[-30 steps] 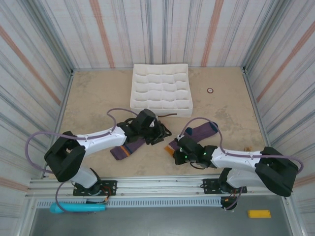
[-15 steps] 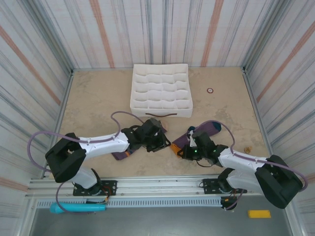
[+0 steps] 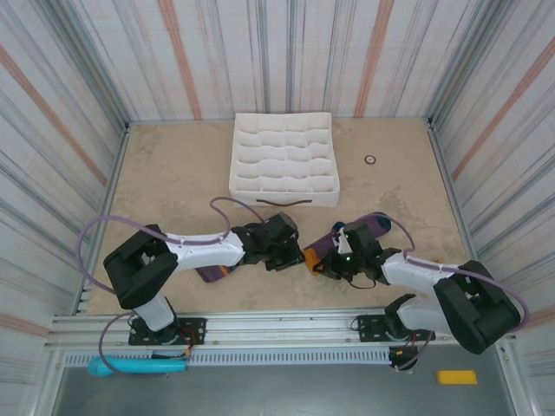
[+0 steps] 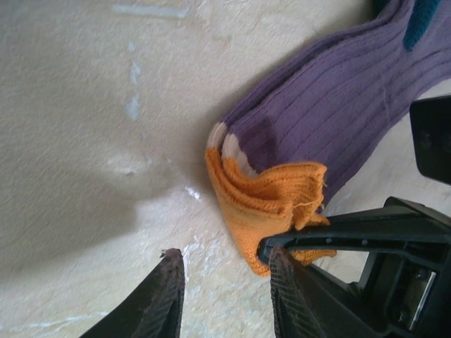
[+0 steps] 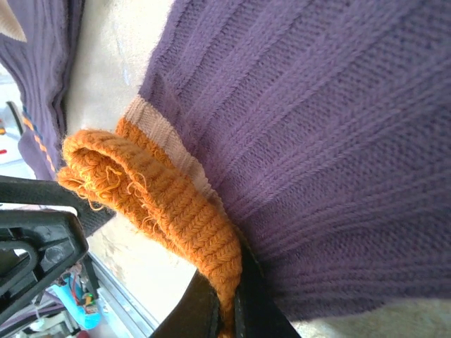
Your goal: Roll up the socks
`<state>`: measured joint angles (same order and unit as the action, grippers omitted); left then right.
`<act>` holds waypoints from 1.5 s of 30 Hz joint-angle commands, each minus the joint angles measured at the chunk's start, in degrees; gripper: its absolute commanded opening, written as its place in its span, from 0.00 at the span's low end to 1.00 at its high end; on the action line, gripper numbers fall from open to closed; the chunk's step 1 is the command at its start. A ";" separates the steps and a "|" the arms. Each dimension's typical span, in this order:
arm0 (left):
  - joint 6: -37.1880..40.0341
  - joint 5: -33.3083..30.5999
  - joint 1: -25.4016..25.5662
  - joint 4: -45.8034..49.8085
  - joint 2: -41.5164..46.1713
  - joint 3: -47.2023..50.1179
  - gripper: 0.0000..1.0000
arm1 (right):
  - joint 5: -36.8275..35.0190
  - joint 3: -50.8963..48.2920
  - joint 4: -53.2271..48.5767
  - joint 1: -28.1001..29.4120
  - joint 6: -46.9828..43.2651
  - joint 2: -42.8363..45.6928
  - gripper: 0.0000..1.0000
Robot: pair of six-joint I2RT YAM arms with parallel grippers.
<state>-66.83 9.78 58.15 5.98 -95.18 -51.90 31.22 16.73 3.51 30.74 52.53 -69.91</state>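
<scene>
A purple sock with a dark teal heel (image 3: 368,229) lies right of centre. My right gripper (image 3: 327,260) is shut on its orange cuff (image 5: 176,204), which bunches up between the fingers (image 5: 246,310). In the left wrist view that cuff (image 4: 264,201) rests against my left gripper's right finger (image 4: 285,296), beside the right gripper's black finger. My left gripper (image 4: 225,257) is open over bare table just left of the cuff. The other purple sock (image 3: 212,269), with peach toe and navy-orange stripes (image 5: 35,134), lies partly under the left arm.
A white compartment organizer (image 3: 285,196) stands behind the socks at the back centre. A small ring (image 3: 370,159) lies on the table to its right. Striped walls enclose the table on three sides.
My left gripper has moved right and nearer, up to the orange cuff, and its jaws have narrowed. My right gripper shifted slightly right and away with the cuff in its grip.
</scene>
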 commanded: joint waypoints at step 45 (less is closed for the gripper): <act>-5.14 -3.39 0.38 -6.07 -11.75 -0.80 0.31 | 5.49 3.71 -4.70 -5.69 4.42 -11.09 0.00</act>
<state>-71.00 6.66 58.89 -4.08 -103.53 -53.15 39.99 21.52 1.76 25.41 55.55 -79.00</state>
